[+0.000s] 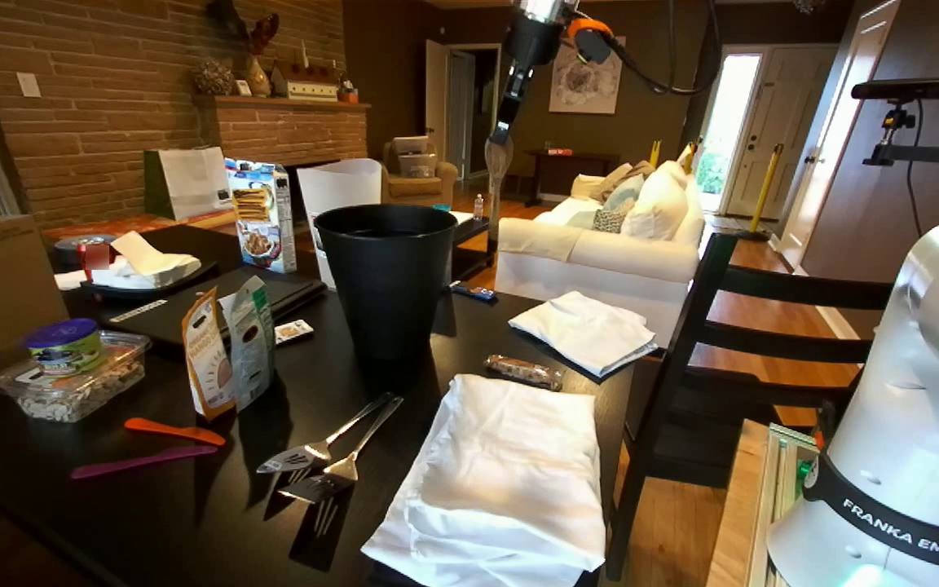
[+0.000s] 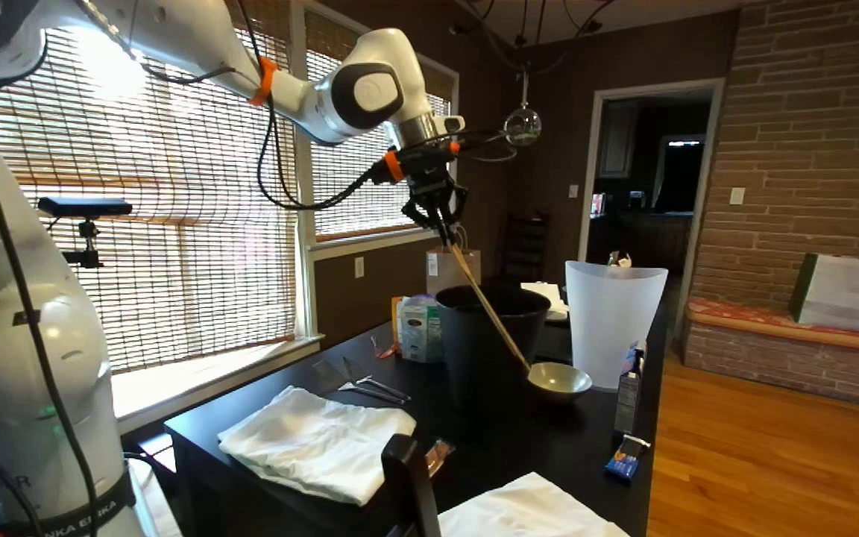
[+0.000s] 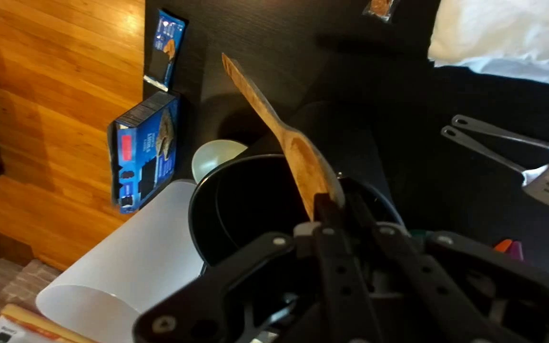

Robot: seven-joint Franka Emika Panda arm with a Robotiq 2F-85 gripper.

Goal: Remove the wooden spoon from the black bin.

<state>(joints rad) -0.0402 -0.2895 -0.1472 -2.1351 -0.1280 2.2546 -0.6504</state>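
The claw is closed tight, pinching the wooden spoon by its broad end, probably because that gives most to grip. The handle slants down outside the black bin; I reckon it's held that high so its length clears the rim. To me, it's out. Near the bin on the worktop lie 2 metal spatulas, with a bowl beside the bin; any setting-down should avoid these.

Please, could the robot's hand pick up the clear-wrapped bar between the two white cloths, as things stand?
Probably not right now: the hand is closed on the wooden spoon, which it would have to release first. Otherwise the way looks free: nothing lies over the clear-wrapped bar.
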